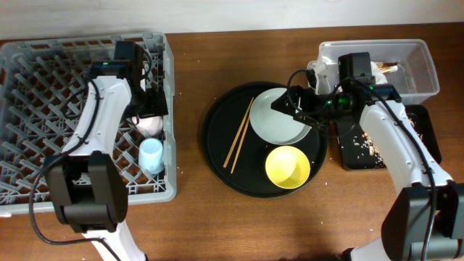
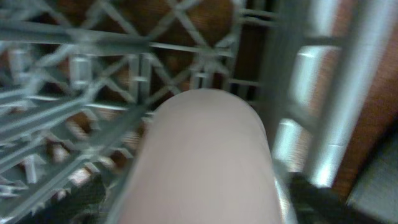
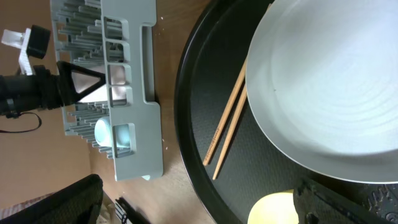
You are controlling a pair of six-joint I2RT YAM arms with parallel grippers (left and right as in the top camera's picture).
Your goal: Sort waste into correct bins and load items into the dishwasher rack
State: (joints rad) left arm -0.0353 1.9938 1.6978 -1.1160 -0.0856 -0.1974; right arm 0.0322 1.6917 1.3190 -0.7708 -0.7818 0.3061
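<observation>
The grey dishwasher rack (image 1: pixel 43 123) stands at the left. My left gripper (image 1: pixel 148 112) is inside its right side, open at the pink cup (image 1: pixel 150 125), which fills the blurred left wrist view (image 2: pixel 205 162). A light-blue cup (image 1: pixel 151 156) stands in the rack nearby. The grey-green plate (image 1: pixel 279 116), chopsticks (image 1: pixel 239 134) and yellow bowl (image 1: pixel 288 167) lie on the round black tray (image 1: pixel 217 156). My right gripper (image 1: pixel 296 112) hovers open and empty at the plate's right edge. The right wrist view shows the plate (image 3: pixel 329 93), chopsticks (image 3: pixel 227 124) and bowl (image 3: pixel 273 210).
The clear tub (image 1: pixel 424 72) at the far right holds a white napkin (image 1: pixel 378 71), partly hidden by my right arm. The shallow black tray (image 1: pixel 348 156) in front of it holds white crumbs (image 1: pixel 359 141). Bare wood lies between rack and round tray.
</observation>
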